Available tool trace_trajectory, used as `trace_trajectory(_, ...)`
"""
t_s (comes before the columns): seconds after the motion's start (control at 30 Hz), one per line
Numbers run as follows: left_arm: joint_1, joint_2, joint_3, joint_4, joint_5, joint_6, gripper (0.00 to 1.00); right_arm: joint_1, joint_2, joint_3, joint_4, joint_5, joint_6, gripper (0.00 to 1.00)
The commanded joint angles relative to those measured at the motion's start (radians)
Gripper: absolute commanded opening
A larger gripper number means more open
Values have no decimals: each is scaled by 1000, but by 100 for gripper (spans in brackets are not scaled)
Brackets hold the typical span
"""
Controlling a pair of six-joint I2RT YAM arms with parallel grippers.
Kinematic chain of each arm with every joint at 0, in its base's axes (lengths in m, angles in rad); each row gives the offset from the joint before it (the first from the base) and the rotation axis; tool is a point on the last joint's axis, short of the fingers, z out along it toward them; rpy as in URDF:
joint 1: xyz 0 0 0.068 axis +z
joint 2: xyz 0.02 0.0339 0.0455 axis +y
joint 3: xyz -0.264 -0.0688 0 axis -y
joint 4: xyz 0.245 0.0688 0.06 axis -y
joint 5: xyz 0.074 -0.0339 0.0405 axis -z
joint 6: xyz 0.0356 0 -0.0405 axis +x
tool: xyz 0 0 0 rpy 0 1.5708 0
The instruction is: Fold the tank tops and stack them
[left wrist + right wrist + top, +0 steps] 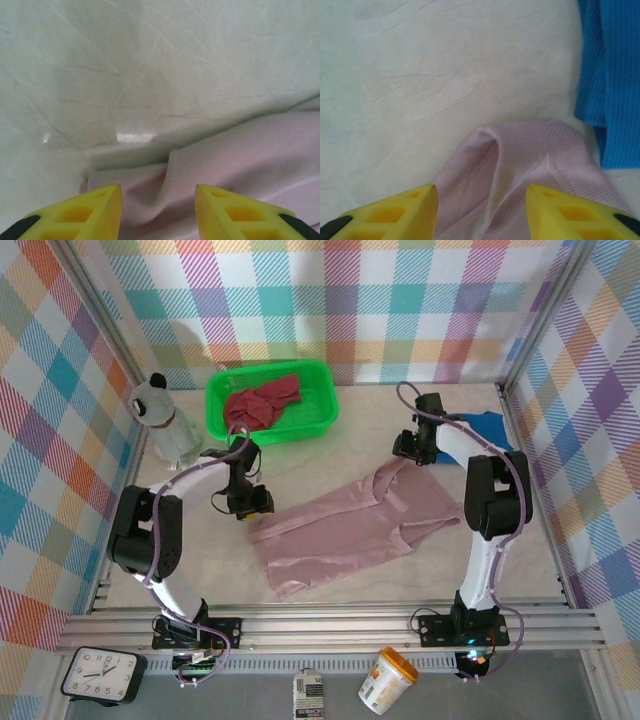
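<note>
Now left claw [157, 205], right claw [481, 202] half-open over pink top [345, 530]

pink tank top [350, 530]: ribbed matt cloth | table [330, 455]: smooth, marbled | basket [270, 435]: glossy plastic

pastel plaid walls [350, 310], pale marbled table [320, 462]

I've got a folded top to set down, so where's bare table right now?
Bare table lies between the green basket and the right arm, and along the near edge in front of the mauve-pink tank top. Crowded: the middle, and the far right corner by the blue tank top.
</note>
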State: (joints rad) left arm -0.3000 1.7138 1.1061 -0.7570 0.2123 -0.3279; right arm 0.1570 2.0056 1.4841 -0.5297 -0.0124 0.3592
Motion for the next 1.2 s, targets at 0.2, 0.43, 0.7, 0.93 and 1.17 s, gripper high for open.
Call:
trace_trajectory(0.2,-21,50,4,1,2,24,43,-22,97,127,-79,83,-28,40)
trace_trajectory(0.43,-20,43,-50,-11,-11,27,43,-55,101,124,-87,17,-48,23)
trace_trajectory(0.7,-21,39,-82,-37,-33,29,43,-73,29,34,11,-60,-29,6)
trace_trajectory(0.93,-20,36,-102,-42,-35,18,43,-142,-79,-147,328,-339,167,0)
trace_trajectory(1.17,-20,32,-123,-42,-33,16,43,-222,-90,-298,525,-431,269,0)
